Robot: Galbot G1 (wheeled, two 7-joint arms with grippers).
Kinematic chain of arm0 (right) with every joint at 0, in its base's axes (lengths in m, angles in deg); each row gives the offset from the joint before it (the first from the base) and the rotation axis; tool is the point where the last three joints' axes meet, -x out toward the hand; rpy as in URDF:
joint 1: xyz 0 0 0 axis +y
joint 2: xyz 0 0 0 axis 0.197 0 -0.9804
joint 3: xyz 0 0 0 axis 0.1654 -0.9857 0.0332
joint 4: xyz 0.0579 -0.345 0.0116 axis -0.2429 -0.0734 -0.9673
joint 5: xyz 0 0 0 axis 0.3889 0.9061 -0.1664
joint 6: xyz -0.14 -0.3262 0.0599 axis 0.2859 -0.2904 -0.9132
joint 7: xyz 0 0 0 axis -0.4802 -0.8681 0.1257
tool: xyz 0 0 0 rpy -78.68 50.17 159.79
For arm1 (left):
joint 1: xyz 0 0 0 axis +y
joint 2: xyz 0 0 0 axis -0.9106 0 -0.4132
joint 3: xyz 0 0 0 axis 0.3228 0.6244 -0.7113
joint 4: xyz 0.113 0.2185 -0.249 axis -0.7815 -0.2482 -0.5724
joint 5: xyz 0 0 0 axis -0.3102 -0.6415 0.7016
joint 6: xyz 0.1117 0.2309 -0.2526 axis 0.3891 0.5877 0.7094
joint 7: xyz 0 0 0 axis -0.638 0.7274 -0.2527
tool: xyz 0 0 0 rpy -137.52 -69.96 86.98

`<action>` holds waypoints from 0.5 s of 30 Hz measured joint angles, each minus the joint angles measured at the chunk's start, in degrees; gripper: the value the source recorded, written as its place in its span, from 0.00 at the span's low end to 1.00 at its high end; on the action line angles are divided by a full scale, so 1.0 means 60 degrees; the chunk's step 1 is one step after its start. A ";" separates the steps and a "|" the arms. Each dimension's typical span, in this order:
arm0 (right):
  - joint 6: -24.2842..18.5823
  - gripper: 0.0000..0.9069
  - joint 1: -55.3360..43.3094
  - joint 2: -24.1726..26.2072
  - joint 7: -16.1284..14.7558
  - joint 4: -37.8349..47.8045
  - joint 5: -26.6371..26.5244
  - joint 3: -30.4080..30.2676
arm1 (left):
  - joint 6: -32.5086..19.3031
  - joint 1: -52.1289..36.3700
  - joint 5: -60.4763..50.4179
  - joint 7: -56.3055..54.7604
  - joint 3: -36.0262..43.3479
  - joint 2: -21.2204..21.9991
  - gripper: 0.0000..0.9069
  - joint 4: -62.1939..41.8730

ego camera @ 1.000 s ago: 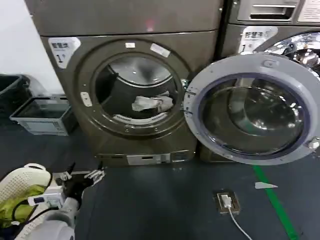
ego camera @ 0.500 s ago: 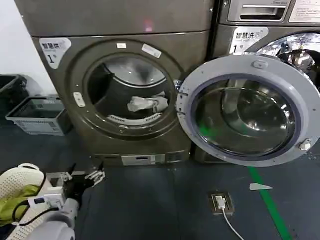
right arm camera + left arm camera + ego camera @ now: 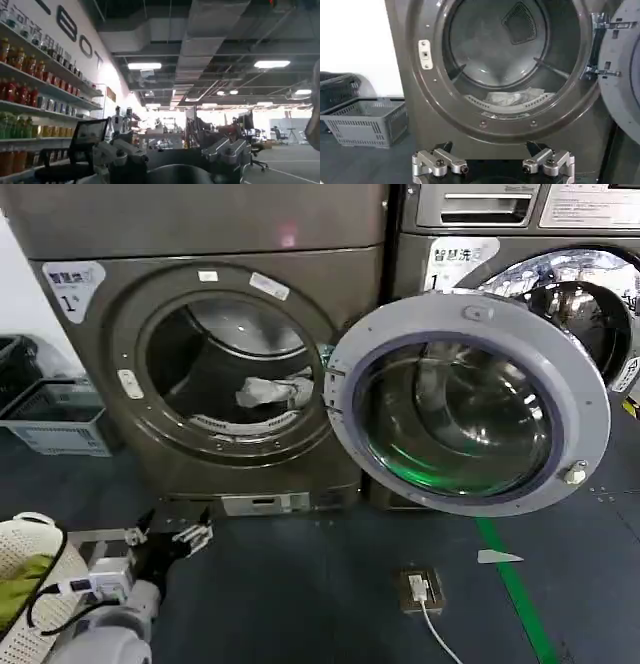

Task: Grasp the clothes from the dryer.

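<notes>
The left gripper (image 3: pixel 178 536) hangs low over the dark floor (image 3: pixel 330 604) before the dryer (image 3: pixel 200 334), fingers spread and empty, with bare floor between it and the machine's base. The right gripper (image 3: pixel 172 152), also spread, faces a ceilinged room. Farther in, the clothes (image 3: pixel 268 391) lie at the drum's front lip, inside the round port; the glass door (image 3: pixel 465 404) stands swung wide to the right.

the left gripper (image 3: pixel 190 536) is hovering low, arm reaching forward, its fingers (image 3: pixel 440 163) spread wide; the right gripper (image 3: pixel 172 155) is pointing outward, fingers apart.
</notes>
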 measured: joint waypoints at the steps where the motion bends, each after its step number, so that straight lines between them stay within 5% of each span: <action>1: -0.0030 1.00 0.0008 0.0000 0.0032 -0.0015 -0.0044 0.0009 | 0.0000 0.0006 0.0023 -0.0013 0.0002 -0.0001 1.00 0.0019; 15: -0.0282 1.00 0.0066 -0.0049 0.0239 -0.0179 -0.0572 0.0065 | 0.0000 0.0029 0.0017 -0.0020 0.0108 -0.0098 1.00 -0.0037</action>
